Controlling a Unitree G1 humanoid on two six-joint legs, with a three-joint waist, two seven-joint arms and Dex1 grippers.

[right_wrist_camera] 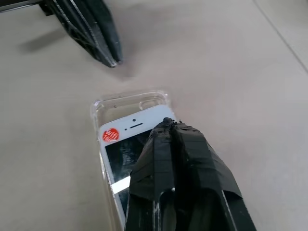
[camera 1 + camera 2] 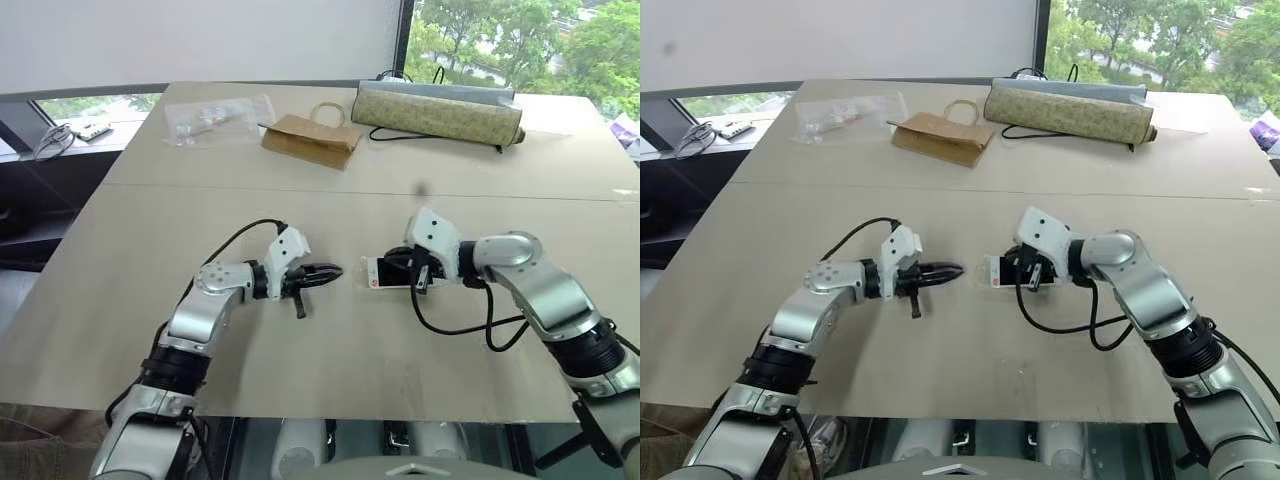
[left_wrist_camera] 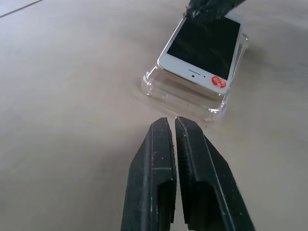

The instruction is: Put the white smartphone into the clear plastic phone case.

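Lying near the middle of the bench, the phone sits screen-up on top of the case, tilted, its end with the red sticker riding above the case's rim rather than seated inside. The case rests flat on the bench and pokes out past the phone at that end.

The right gripper comes in from the bench's right side with its fingers clenched together, tips just above the phone; nothing is held between them. The left gripper reaches from the left, fingers clenched too and grasping nothing, its tips just beside the case's near end but apart from it, slightly above the bench.

Along the far edge lie a brown paper bag with a handle, a long rolled mat toward the far right corner with a black cord beside it, and a clear plastic bag with small items toward the far left corner.
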